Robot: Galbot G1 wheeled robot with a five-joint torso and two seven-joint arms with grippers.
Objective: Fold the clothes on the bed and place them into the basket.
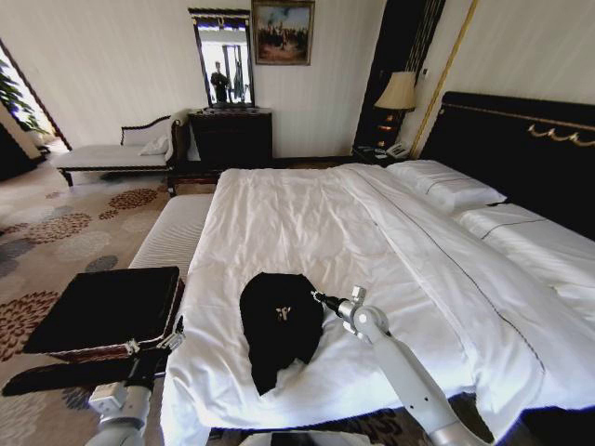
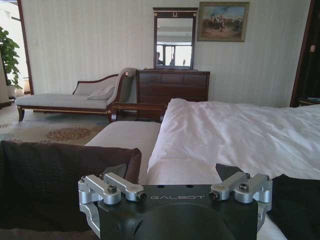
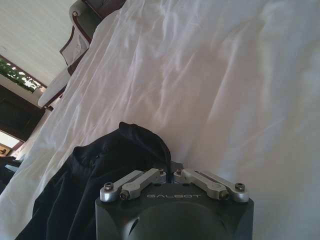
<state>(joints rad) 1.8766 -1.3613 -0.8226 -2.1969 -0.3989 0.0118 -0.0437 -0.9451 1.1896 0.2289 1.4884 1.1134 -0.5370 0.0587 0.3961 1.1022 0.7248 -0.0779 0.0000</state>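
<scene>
The clothes, a black T-shirt [image 1: 279,325] with a bit of white print, lie bunched near the front edge of the white bed [image 1: 372,232]. My right gripper [image 1: 319,298] is at the shirt's right edge. In the right wrist view, that gripper [image 3: 170,173] is shut with a raised fold of the shirt [image 3: 125,160] pinched between its tips. My left gripper [image 1: 173,340] hangs open beside the bed's left edge, between the bed and the basket [image 1: 107,311]. In the left wrist view, its fingers [image 2: 122,171] are spread wide, with the basket [image 2: 50,185] on one side and the shirt [image 2: 300,205] on the other.
A white striped bench [image 1: 172,232] stands along the bed's left side behind the basket. A chaise longue [image 1: 112,153], a dark dresser [image 1: 232,139] with a mirror, and a lamp [image 1: 398,93] line the far wall. Patterned carpet [image 1: 56,232] lies to the left.
</scene>
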